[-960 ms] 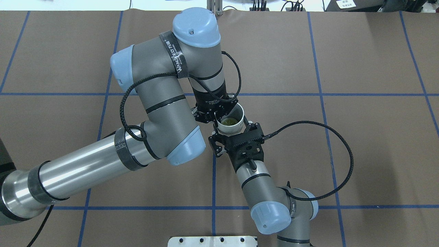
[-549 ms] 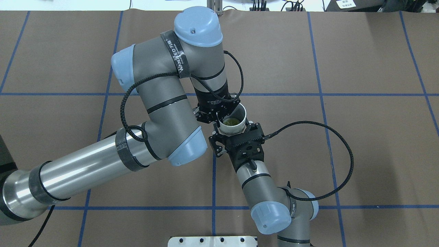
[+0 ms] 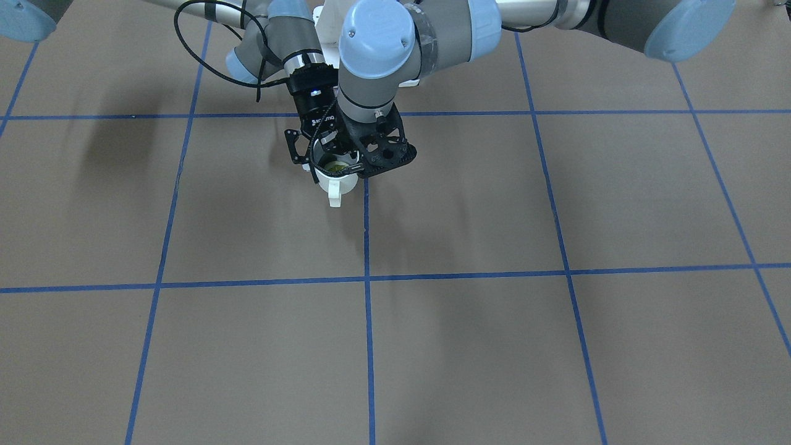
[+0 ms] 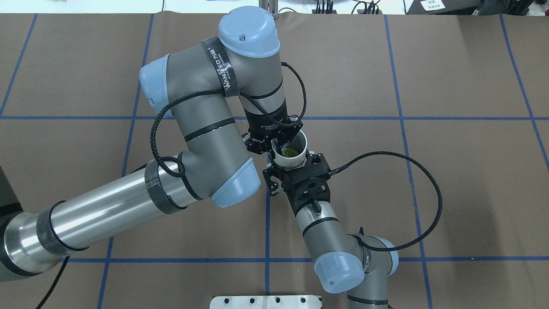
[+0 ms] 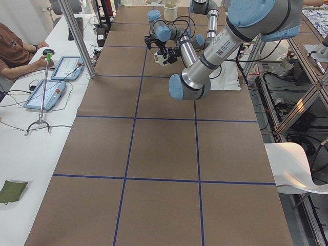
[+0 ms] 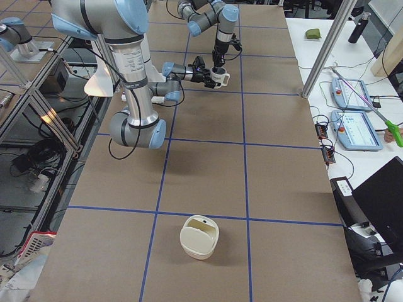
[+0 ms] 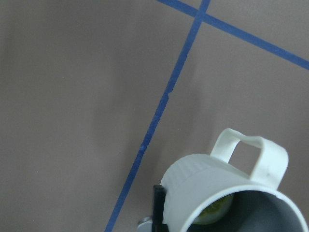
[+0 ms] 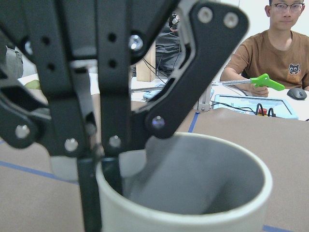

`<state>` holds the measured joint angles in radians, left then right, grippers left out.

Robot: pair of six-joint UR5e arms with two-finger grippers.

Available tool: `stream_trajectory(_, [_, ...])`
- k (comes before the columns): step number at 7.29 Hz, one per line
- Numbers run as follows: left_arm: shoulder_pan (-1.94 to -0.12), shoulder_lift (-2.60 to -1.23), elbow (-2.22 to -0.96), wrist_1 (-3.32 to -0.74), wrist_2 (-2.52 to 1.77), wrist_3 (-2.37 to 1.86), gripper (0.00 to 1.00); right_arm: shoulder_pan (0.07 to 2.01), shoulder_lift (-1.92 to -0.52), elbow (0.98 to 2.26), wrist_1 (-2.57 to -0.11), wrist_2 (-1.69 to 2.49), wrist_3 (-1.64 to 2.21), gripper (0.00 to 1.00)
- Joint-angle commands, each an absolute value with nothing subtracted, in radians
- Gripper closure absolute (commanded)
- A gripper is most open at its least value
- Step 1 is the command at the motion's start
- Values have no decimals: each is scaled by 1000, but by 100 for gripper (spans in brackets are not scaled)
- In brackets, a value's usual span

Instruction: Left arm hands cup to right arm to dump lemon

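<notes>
Table [image 4: 429,86]: the cup is hanging above it, so a dropped cup is probably hitting the brown cover and rolling away.
Left arm [image 4: 128,214]: it is reaching down from above; pulling away too early is, I think, the main danger.
Right arm [image 4: 330,240]: it is pointing at the cup from the robot's side; a push forward could be knocking the cup loose.
Left claw [image 4: 274,148]: it is pinching the rim, one finger inside and one outside; such a thin hold may be letting the cup swing.
Right claw [image 4: 290,158]: its fingers are standing on both sides of the cup; I cannot tell whether they are pressing it.
Cup [image 4: 291,162]: it is hanging upright between both claws.
Lemon [image 4: 288,151]: it is lying inside the cup; any tilt may be spilling it too soon.
</notes>
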<state>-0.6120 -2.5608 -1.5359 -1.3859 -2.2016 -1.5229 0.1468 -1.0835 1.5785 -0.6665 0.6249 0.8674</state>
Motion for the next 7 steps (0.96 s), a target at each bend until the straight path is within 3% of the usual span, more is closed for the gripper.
stream_trajectory(1, [-667, -2566, -1601, -1378, -2206, -1523, 0, 147, -1094, 1578, -657, 626, 868, 58])
stream_trajectory(4, [-753, -2559, -1657, -1376, -2207, -1516, 0, 185, -1168, 1629, -532, 624, 883, 58])
stream_trajectory(7, [-753, -2553, -1641, -1378, -2198, -1513, 0, 244, -1536, 1647, -108, 594, 903, 68])
